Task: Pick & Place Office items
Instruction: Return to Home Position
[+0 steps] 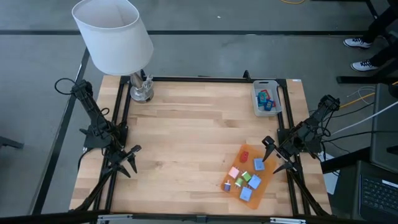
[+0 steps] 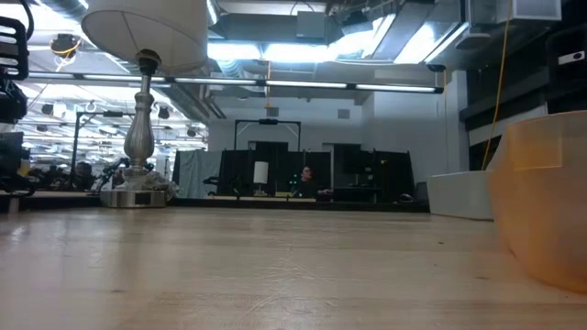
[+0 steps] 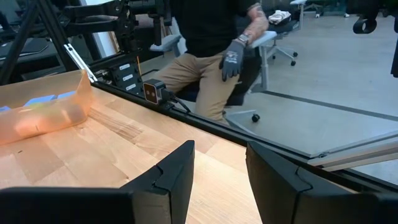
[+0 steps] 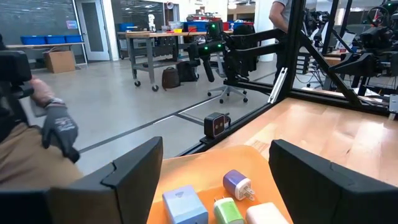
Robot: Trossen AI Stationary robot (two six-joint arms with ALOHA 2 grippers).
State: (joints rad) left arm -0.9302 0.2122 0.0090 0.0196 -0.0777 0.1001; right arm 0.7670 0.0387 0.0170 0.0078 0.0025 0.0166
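The left gripper point(image 1: 133, 159) was held at 8 o'clock on the table point(image 1: 186, 137), its fingers parted around nothing. The charger adapters point(image 1: 247, 177) were gathered inside the orange bin point(image 1: 266, 177) at 5 o'clock. The right gripper point(image 1: 272, 155) was held just beside the bin at 4 o'clock, spread wide and empty.

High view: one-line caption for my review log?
Both arms wait at the table's sides, left tool and right tool open, colourful adapters in the orange bin beside the right tool.
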